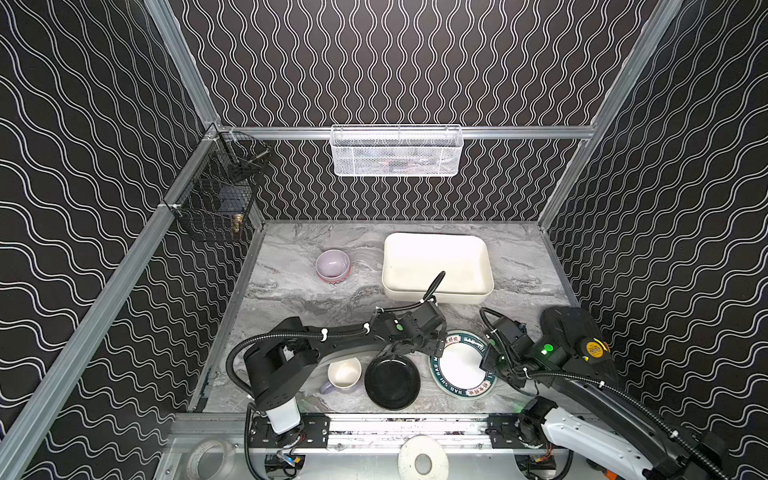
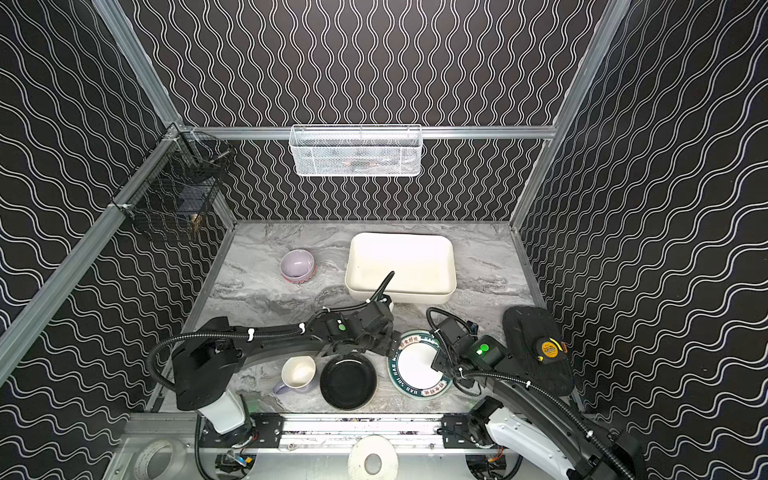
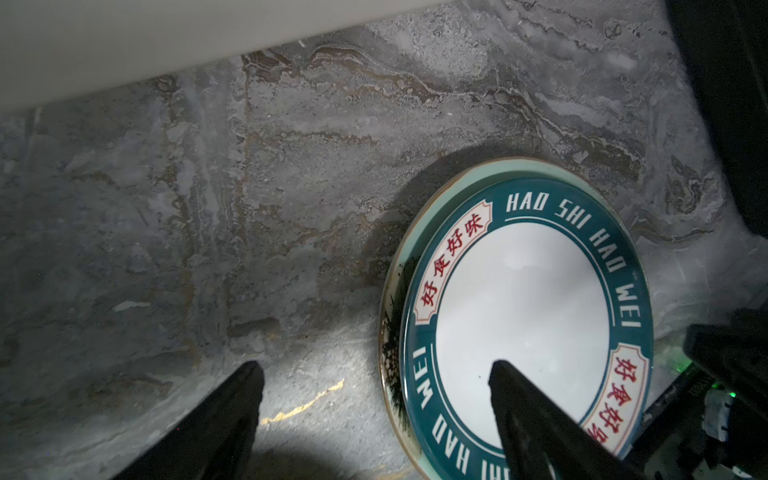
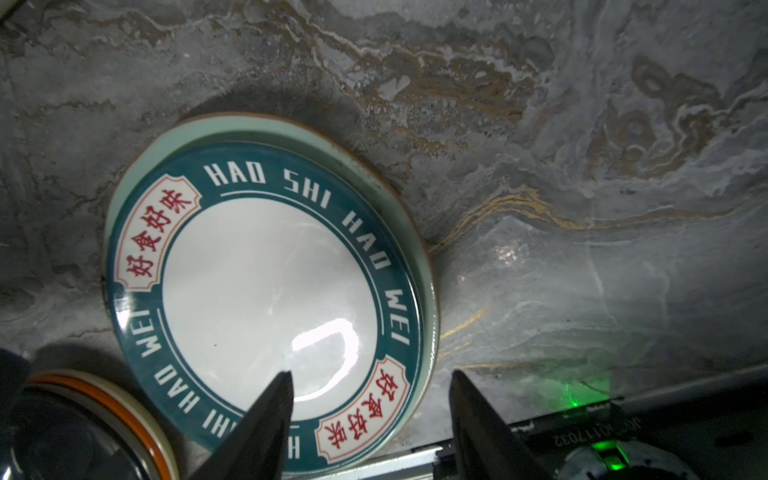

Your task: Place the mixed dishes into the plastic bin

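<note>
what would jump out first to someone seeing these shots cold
The white plate with the dark green lettered rim draws the eye, lying on a mint plate at the front right of the table. The left gripper and the right gripper both hang open over its opposite edges. Behind them the cream plastic bin sits with nothing visible inside.
</note>
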Robot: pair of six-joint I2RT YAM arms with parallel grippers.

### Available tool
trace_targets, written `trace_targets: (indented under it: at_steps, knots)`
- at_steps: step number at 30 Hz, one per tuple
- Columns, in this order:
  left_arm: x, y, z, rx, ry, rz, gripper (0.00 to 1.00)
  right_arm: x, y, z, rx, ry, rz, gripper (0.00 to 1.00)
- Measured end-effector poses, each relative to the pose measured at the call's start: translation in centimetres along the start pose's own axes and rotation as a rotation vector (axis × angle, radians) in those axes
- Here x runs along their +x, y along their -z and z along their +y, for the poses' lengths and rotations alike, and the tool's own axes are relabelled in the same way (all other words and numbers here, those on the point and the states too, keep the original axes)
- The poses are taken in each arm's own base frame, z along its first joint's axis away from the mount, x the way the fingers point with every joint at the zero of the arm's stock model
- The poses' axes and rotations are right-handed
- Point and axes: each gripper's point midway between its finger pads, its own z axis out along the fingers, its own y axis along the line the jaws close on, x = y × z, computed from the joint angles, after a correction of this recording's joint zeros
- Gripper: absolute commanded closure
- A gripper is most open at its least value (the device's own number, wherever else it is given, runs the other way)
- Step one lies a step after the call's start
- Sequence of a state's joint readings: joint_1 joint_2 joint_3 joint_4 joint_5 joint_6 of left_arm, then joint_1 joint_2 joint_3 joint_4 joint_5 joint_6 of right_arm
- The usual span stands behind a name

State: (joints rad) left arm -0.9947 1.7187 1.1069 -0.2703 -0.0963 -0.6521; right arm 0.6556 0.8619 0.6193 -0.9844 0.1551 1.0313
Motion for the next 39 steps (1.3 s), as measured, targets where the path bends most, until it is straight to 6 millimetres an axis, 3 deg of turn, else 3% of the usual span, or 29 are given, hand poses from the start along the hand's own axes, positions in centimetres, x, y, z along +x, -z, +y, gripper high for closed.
trace_targets:
  at_steps: [13, 32, 39]
  knots:
    - [0.8, -1.2, -0.1, -0.002, -0.007, 0.031, 0.13, 1.9, -2.3, -0.2, -0.008, -0.020, 0.083, 0.41]
    - [1.0, -1.6, 0.8, -0.049, -0.033, 0.036, 0.12, 2.2, -4.1, 0.6, -0.053, -0.023, 0.082, 0.46]
    - [1.3, -1.7, 1.5, -0.080, -0.036, 0.040, 0.13, 2.0, -4.9, 1.8, -0.118, -0.027, 0.068, 0.47]
